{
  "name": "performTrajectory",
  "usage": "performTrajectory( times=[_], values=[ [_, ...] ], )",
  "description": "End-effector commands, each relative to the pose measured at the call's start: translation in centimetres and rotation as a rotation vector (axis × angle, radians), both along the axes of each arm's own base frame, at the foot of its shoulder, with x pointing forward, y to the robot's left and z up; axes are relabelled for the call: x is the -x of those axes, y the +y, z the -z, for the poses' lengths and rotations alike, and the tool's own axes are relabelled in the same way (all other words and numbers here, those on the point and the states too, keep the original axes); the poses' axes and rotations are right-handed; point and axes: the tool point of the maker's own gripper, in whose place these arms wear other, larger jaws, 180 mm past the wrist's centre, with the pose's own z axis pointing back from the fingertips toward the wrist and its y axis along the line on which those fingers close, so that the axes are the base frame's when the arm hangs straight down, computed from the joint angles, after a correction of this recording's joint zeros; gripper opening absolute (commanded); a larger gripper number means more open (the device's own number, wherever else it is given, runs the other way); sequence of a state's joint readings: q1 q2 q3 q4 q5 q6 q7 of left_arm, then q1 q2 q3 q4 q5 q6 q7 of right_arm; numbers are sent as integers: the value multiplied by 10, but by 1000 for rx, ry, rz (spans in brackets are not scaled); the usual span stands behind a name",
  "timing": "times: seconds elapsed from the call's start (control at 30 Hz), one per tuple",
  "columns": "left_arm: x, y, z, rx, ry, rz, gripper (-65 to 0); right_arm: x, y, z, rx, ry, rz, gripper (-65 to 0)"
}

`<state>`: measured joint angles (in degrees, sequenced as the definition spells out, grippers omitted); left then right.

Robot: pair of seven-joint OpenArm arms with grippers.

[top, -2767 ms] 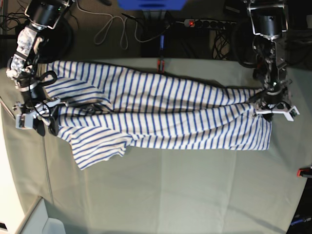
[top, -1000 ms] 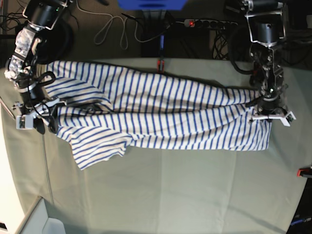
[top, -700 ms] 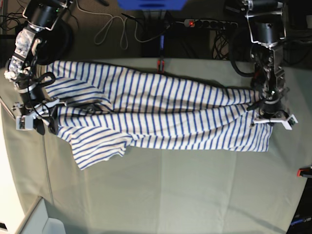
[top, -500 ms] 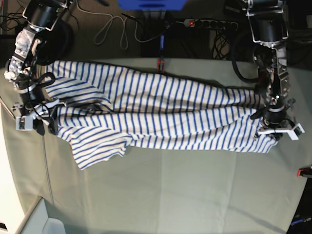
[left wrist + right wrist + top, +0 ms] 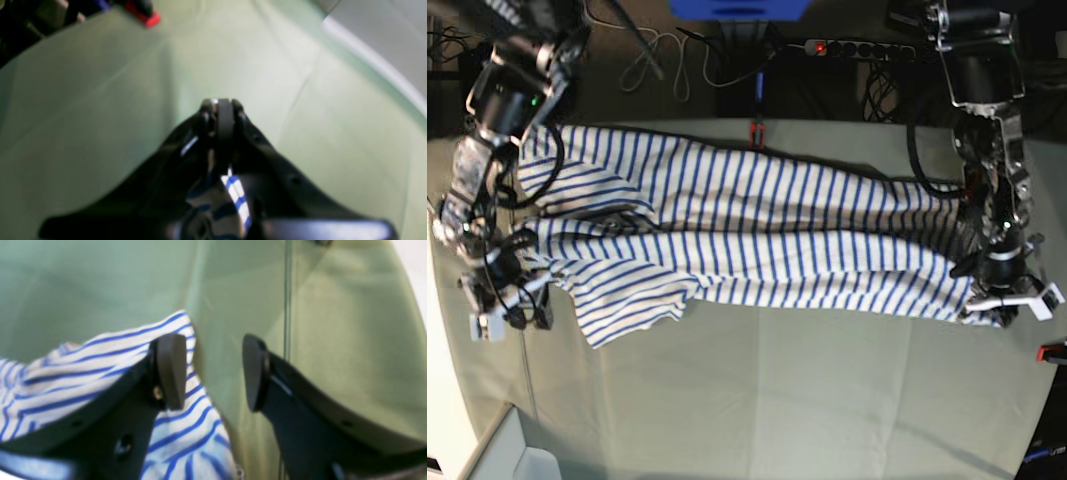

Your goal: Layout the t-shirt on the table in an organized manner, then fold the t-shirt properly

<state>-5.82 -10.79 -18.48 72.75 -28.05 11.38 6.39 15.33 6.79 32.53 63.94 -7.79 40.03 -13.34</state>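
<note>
The white, blue-striped t-shirt [image 5: 757, 230] lies stretched across the far half of the grey-green table [image 5: 777, 400], with a loose flap hanging toward the near left. At the view's right, my left gripper [image 5: 1010, 303] is shut on the shirt's near right corner. The left wrist view shows its jaws [image 5: 222, 111] closed, with striped cloth [image 5: 235, 195] caught behind the tips. At the view's left, my right gripper [image 5: 522, 312] stands open beside the shirt's left end. In the right wrist view [image 5: 213, 371] bare table shows between the pads, and the shirt edge [image 5: 83, 373] lies under one finger [image 5: 171, 370].
Red clamps sit at the table's far edge [image 5: 754, 130] and right edge [image 5: 1054, 352], and one shows in the left wrist view [image 5: 143, 11]. A power strip [image 5: 847, 47] and cables lie behind the table. A white ledge [image 5: 517, 455] stands at the near left corner.
My left gripper has dragged the shirt's right corner toward the near edge, stretching that end. My right arm has also moved toward the near edge, along the shirt's left end.
</note>
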Motion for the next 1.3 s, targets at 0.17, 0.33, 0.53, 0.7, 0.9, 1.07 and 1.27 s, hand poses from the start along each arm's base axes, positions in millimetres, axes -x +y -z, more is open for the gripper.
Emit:
performTrajectory(
  times=[0.17,0.33,0.53,0.7,0.9,1.07,1.27],
  values=[
    [-29,6,-47,-37,-119,-3,-649,-40,11,16,-5,86,-48,-365],
    [-41,7,-64,-41,-158,-5,-649,-55,18,20,-61,114,-62,-365],
    [-54,7,-84,-40,-203,-6,-649,-68,33,22,-143,83,-77,-327],
    [-70,-7,-100,-67,-225,50,-649,-69,40,25,-201,24,-69,-290],
    [-77,-19,-105,-81,-228,88,-649,-72,25,25,-193,-37,15,-285],
    [-76,-18,-104,-80,-227,85,-649,-74,5,25,-137,-55,110,-285],
    [-68,-17,-90,-79,-199,83,-649,-64,23,43,-72,4,39,-285]
  ],
)
